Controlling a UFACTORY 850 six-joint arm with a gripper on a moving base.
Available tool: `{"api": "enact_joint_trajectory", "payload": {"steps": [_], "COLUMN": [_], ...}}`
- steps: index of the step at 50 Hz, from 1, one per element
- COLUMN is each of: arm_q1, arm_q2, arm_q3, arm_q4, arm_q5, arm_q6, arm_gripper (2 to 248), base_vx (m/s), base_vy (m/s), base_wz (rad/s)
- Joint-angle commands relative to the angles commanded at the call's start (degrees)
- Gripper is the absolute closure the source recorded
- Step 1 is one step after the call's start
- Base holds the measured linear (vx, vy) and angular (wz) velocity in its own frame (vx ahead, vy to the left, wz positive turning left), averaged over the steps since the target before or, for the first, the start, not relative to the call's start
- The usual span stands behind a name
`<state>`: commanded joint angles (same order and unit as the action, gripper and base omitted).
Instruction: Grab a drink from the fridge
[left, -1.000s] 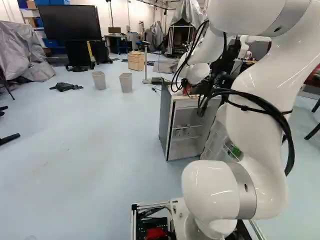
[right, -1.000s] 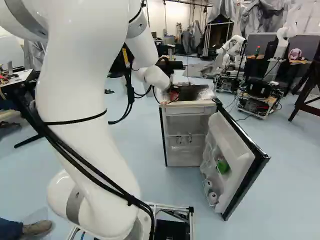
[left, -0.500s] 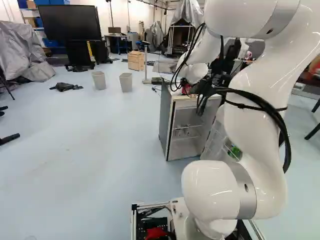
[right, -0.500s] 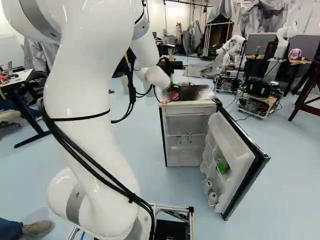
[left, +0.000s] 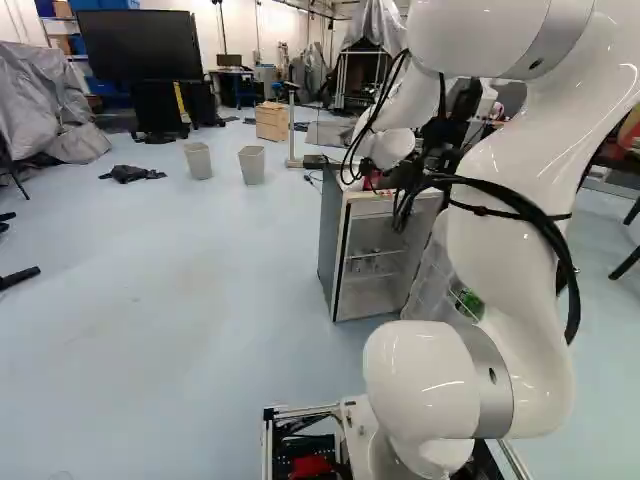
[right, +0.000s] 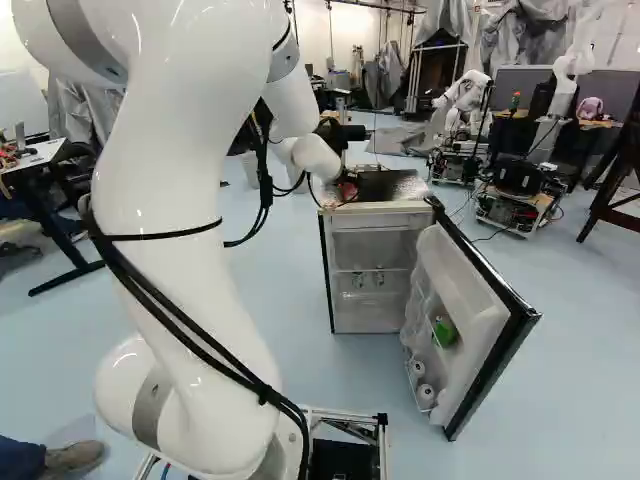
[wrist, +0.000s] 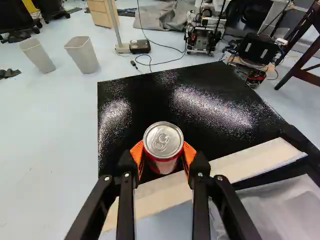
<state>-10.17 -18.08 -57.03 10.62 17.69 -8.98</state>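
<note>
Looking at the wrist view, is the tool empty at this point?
No, the tool has a drink can between its fingers, with an orange pad against it on each side.

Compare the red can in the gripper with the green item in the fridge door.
The red can shows a silver lid; the green item shows mostly green. The gripper grips the red can over the fridge top; the green item sits in the open fridge door.
</note>
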Motion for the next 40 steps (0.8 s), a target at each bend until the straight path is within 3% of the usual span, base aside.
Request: {"api": "enact_joint_trajectory", "payload": {"steps": [3,4,8,9,13,14,18,19,40], "arm_q1": [0.0,0.0,0.0,0.0,0.0,-0.01,-0.08,-0.13,-2.2], "arm_q2": [0.0,0.0,0.0,0.0,0.02,0.06,0.45,0.61,4.99], "arm_q3": [0.0,0.0,0.0,0.0,0.03,0.07,0.53,0.72,5.86], "arm_q4": [0.0,0.0,0.0,0.0,0.0,0.0,0.0,0.0,0.0], "arm_q5": [0.0,0.0,0.0,0.0,0.0,0.0,0.0,0.0,0.0], "arm_q6": [0.0,0.0,0.0,0.0,0.0,0.0,0.0,0.0,0.0], "arm_gripper": [142,111,111,77,77,42,42,7,3], "base_vx": [0.0,0.0,0.0,0.0,0.0,0.0,0.0,0.0,0.0], "base_vy": [0.0,0.0,0.0,0.0,0.0,0.0,0.0,0.0,0.0], "base_wz": [0.0,0.0,0.0,0.0,0.0,0.0,0.0,0.0,0.0]}}
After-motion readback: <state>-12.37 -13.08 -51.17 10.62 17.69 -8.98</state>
